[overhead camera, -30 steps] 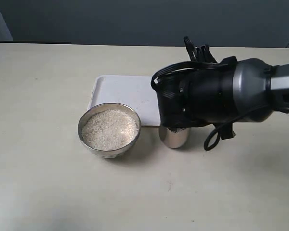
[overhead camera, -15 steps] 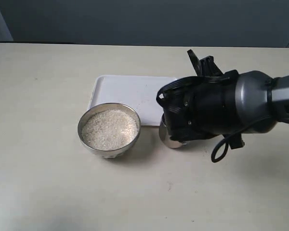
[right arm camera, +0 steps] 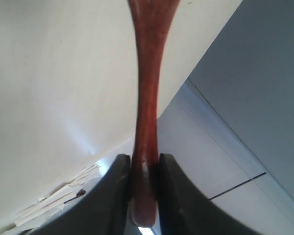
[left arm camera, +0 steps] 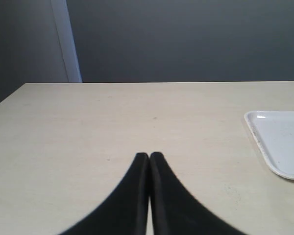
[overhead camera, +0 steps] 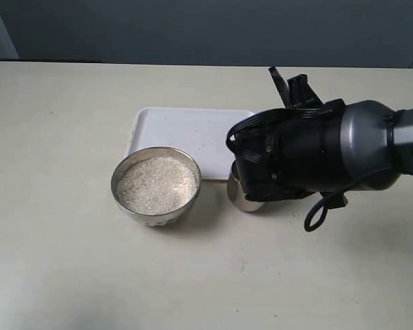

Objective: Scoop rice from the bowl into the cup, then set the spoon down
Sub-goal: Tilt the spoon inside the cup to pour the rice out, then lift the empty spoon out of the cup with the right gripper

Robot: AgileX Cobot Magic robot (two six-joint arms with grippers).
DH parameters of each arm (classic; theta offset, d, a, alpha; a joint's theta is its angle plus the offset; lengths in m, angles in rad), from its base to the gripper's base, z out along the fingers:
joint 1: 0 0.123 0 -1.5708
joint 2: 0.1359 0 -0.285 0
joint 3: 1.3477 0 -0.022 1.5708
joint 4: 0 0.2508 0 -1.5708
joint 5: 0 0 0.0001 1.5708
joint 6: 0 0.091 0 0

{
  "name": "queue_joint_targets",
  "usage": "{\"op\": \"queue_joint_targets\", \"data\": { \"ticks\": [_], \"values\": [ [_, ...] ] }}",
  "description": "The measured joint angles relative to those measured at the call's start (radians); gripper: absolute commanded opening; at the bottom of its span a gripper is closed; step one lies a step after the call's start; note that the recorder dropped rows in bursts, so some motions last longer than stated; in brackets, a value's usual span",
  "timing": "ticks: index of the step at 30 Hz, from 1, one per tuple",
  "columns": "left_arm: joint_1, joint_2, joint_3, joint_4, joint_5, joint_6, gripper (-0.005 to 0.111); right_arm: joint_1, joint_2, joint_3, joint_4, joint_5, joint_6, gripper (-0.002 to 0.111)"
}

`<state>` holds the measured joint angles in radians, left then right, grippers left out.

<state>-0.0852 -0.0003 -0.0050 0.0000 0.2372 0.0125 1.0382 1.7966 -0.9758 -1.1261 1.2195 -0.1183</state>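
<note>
On the table point(overhead camera: 55, 206), the right arm's bulk hangs over the cup point(overhead camera: 239, 199), which stands just right of the bowl point(overhead camera: 155, 218) of rice point(overhead camera: 156, 184), and hides the spoon from the exterior view. The right wrist view shows the right gripper point(right arm camera: 144, 166) pinching the spoon point(right arm camera: 147, 93) by its handle, with the long axis running straight out between the fingers and widening away from them. The left gripper point(left arm camera: 149, 159) is pressed together on nothing, well away from the tray point(left arm camera: 279, 142).

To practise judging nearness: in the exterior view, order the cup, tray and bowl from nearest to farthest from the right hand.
1. Cup, partly hidden under the arm carrying the right hand, which grips the spoon.
2. Tray, its corner just behind the cup.
3. Bowl, farther left, clear of the arm.
</note>
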Motion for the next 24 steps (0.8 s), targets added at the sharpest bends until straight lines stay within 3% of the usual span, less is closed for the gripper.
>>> {"op": "queue_joint_targets", "data": {
  "ticks": [15, 20, 21, 24],
  "values": [
    [0.000, 0.000, 0.000, 0.000, 0.000, 0.000, 0.001, -0.019, -0.187, 0.000, 0.263, -0.006, 0.322, -0.001],
    [0.000, 0.000, 0.000, 0.000, 0.000, 0.000, 0.001, -0.190, -0.255, 0.000, 0.366, -0.160, 0.364, -0.001],
    [0.000, 0.000, 0.000, 0.000, 0.000, 0.000, 0.001, -0.282, -0.257, 0.000, 0.417, -0.288, 0.326, -0.001],
    [0.000, 0.000, 0.000, 0.000, 0.000, 0.000, 0.001, -0.434, -0.223, -0.058, 0.523, -0.498, 0.175, -0.001]
  ]
}}
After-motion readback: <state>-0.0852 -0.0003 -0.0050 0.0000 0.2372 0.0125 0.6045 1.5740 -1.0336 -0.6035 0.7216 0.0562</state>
